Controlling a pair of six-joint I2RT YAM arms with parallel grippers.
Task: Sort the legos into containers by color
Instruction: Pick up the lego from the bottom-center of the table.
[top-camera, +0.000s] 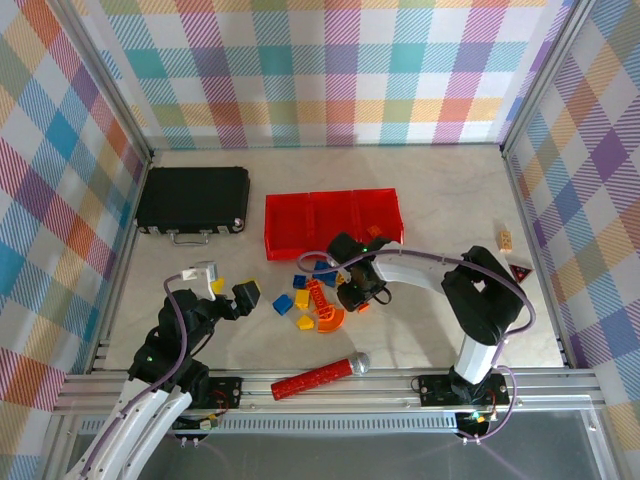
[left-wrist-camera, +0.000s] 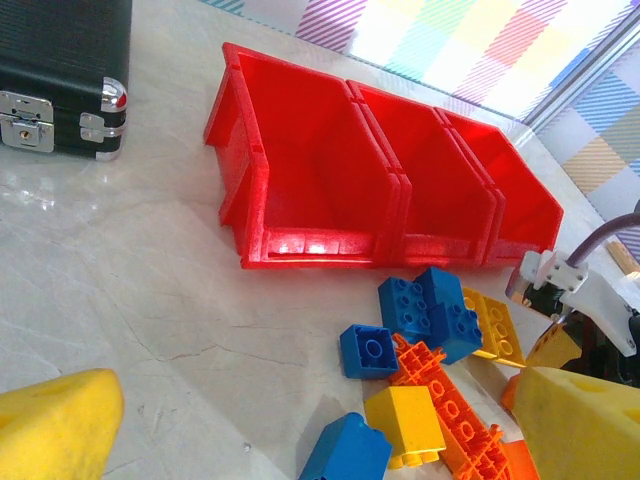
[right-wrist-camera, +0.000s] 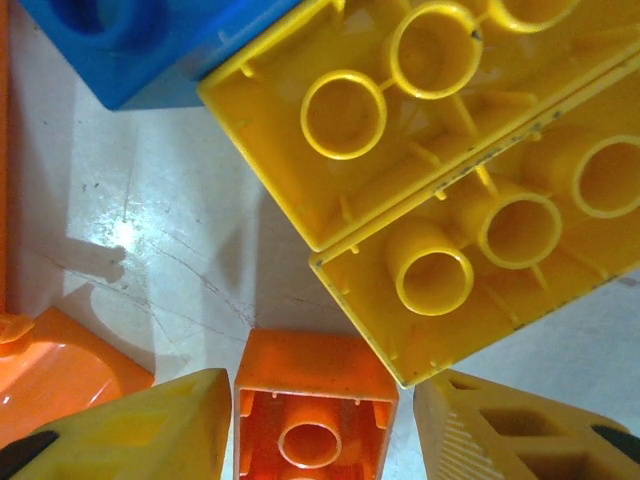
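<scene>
The legos (top-camera: 310, 295) lie in a loose heap in front of the containers (top-camera: 330, 222), three joined red bins that look empty in the left wrist view. My right gripper (top-camera: 360, 295) is down at the heap's right side. In the right wrist view its yellow fingers (right-wrist-camera: 170, 430) straddle a small orange brick (right-wrist-camera: 315, 400) lying studs down; the left finger is against it and a narrow gap shows at the right finger. Two upturned yellow bricks (right-wrist-camera: 440, 150) and a blue one (right-wrist-camera: 150, 40) lie just beyond. My left gripper (top-camera: 232, 290) hangs wide open left of the heap, holding nothing.
A black case (top-camera: 193, 200) lies at the back left. A red stick with a silver tip (top-camera: 320, 376) lies by the front edge. A tan block (top-camera: 505, 239) and a dark triangular piece (top-camera: 519, 271) sit at the right. An orange arch (top-camera: 330, 320) lies at the heap's front.
</scene>
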